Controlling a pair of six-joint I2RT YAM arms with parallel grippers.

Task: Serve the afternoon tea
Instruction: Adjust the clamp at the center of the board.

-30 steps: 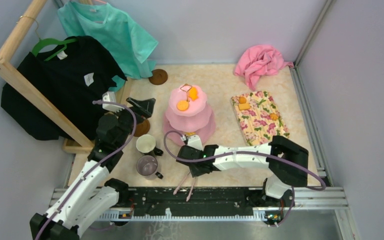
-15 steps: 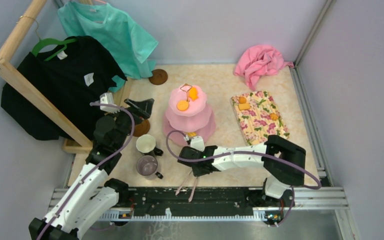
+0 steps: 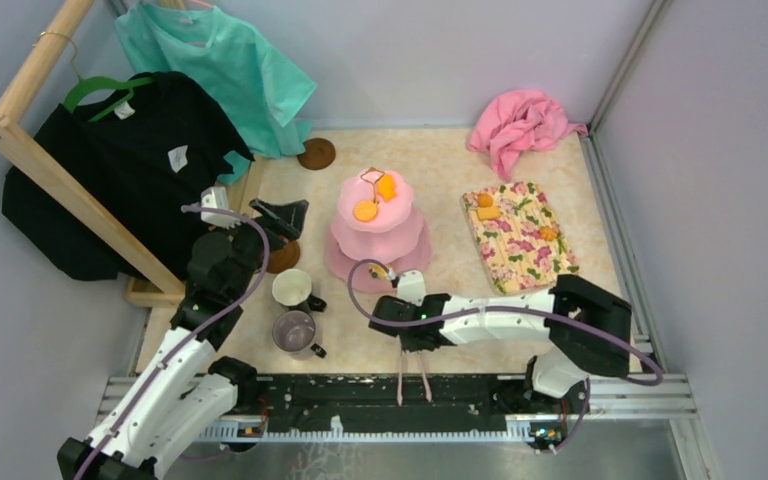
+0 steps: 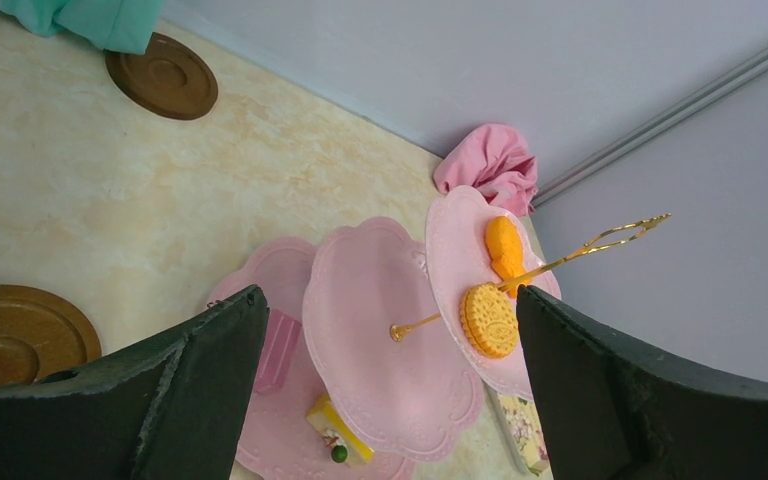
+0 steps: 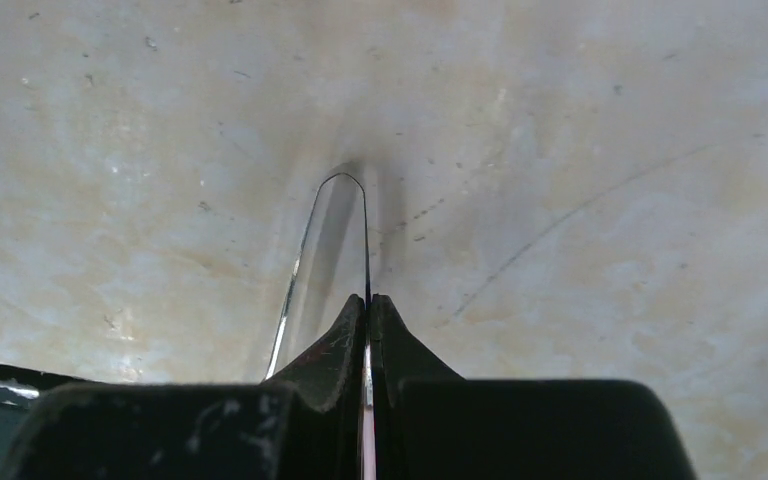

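Observation:
The pink three-tier cake stand [image 3: 378,215] stands mid-table, an orange cookie [image 3: 365,211] and an orange snack [image 3: 387,187] on its top tier. A yellow cake slice [image 4: 338,432] lies on the bottom tier. The white mug [image 3: 292,288] and grey-purple mug [image 3: 295,330] sit left of my right gripper [image 3: 412,345], which is shut on thin pink-legged tongs [image 3: 402,378] low over the tabletop near the front rail. In the right wrist view the jaws [image 5: 368,300] pinch one leg of the tongs. My left gripper [image 3: 282,220] hangs open over a brown saucer [image 3: 282,256], facing the stand [image 4: 390,330].
A second brown saucer [image 3: 316,153] lies at the back by the hanging teal shirt. The floral mat [image 3: 518,236] at the right carries small snacks [image 3: 485,200]. A pink cloth [image 3: 520,125] is bunched in the back right corner. A wooden clothes rack [image 3: 70,190] lines the left side.
My right gripper has closed fully on the tongs and shifted right; the tongs' legs swung round. The left arm shifted slightly, then stayed put, open.

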